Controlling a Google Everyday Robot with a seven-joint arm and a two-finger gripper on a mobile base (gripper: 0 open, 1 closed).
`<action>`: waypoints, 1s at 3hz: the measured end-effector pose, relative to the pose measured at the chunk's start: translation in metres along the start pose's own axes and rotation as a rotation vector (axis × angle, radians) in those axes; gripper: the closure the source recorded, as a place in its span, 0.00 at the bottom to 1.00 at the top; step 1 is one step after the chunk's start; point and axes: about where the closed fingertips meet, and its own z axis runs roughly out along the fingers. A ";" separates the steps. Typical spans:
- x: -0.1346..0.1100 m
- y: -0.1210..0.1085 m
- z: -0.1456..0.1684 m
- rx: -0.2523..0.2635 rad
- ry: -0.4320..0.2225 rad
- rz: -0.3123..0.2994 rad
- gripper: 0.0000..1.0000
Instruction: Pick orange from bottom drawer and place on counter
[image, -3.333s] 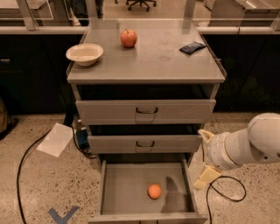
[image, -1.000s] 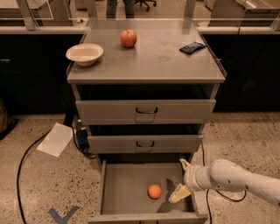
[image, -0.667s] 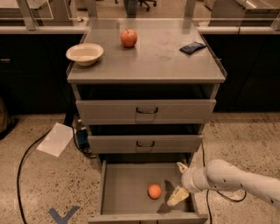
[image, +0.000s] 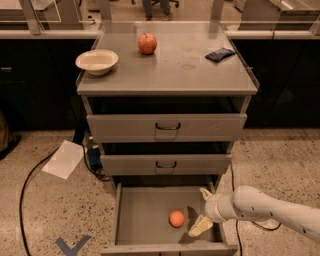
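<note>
The orange (image: 176, 218) lies on the grey floor of the pulled-out bottom drawer (image: 137, 210), near its middle front. My gripper (image: 202, 210) reaches in from the right, inside the drawer, a little to the right of the orange and apart from it. Its two cream fingers are spread open and hold nothing. The counter (image: 170, 67) is the grey top of the cabinet, far above the gripper.
On the counter stand a white bowl (image: 97, 61) at the left, a red apple (image: 147, 43) at the back and a dark blue packet (image: 220, 54) at the right. Two upper drawers are shut. A sheet of paper (image: 63, 159) and a black cable lie on the floor at the left.
My arm has come down from beside the cabinet into the bottom drawer and moved left toward the orange. The orange has not moved.
</note>
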 end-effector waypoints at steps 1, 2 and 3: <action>0.009 -0.001 0.034 -0.016 -0.023 -0.009 0.00; 0.017 -0.004 0.073 -0.042 -0.030 -0.011 0.00; 0.027 0.002 0.117 -0.106 -0.017 -0.006 0.00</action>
